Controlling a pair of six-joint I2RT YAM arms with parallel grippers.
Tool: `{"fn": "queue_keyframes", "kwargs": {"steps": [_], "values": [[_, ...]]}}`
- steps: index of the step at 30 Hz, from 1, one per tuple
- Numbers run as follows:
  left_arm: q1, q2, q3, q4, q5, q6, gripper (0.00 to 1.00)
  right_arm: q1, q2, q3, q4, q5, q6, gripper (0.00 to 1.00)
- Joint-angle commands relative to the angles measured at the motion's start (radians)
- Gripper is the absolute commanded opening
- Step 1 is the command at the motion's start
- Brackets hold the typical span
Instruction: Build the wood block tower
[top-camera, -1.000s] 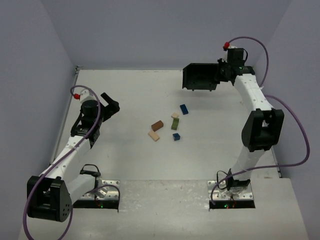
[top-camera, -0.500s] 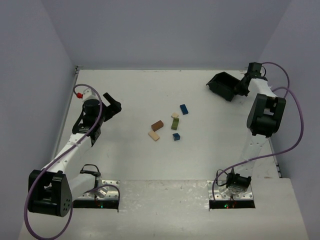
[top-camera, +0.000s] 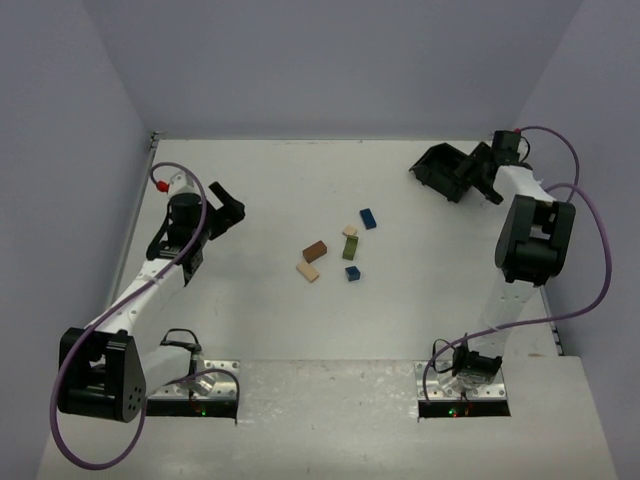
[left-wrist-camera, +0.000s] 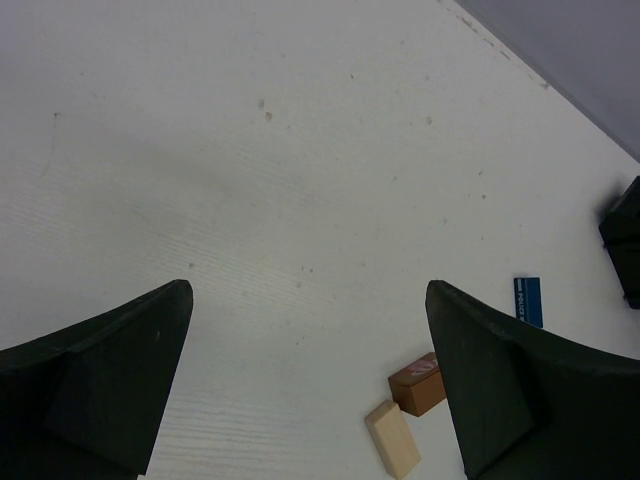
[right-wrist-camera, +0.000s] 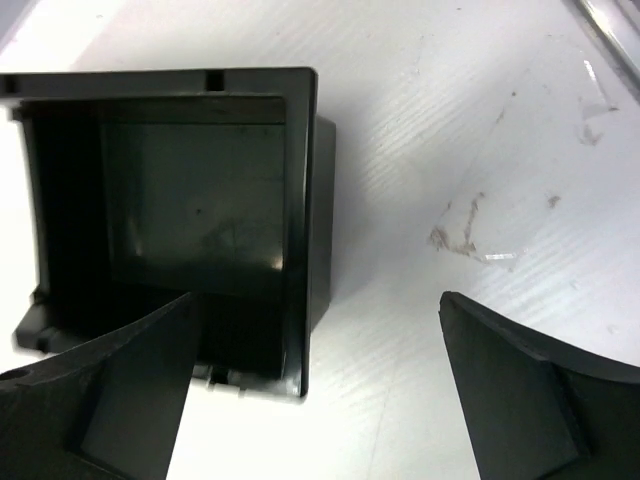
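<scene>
loose and unstacked at mid tabletop (top-camera: 270, 320), small blocks (top-camera: 350, 249). spread wide and empty over the left side, left tool (top-camera: 232, 205). released at far right, just beside the bin (top-camera: 440, 170), right tool (top-camera: 472, 176).

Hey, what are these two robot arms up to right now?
They are meant to build a tower from small wood blocks, which lie loose in the middle of the table, with no tower visible yet. The right end effector is open at the rim of a black bin in the far right corner, not clamping it. The left end effector hovers open, holding nothing.
</scene>
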Motion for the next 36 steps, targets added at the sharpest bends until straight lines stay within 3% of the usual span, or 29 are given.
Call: {"fn": "queue_keyframes", "kwargs": {"steps": [1,8,11,17,26,36], "values": [[0.005,-0.030,0.054,-0.014,0.031,-0.002,1.00,0.035,-0.212,-0.029,0.061,-0.051,-0.099,0.99],[0.002,-0.009,0.075,-0.071,0.108,-0.031,1.00,0.313,-0.509,-0.184,0.010,0.012,-0.262,0.99],[-0.011,0.007,0.068,-0.062,0.123,-0.041,1.00,0.491,-0.627,-0.400,0.092,-0.048,-0.284,0.99],[-0.027,0.036,0.069,-0.041,0.164,-0.015,1.00,0.822,-0.709,-0.619,0.130,-0.064,-0.369,0.99],[-0.028,0.027,0.003,0.063,0.216,-0.022,1.00,0.925,-0.686,-0.713,0.153,0.023,-0.252,0.99],[-0.027,0.032,-0.017,0.096,0.228,-0.024,1.00,1.062,-0.471,-0.562,0.182,-0.079,-0.455,0.99]]}}
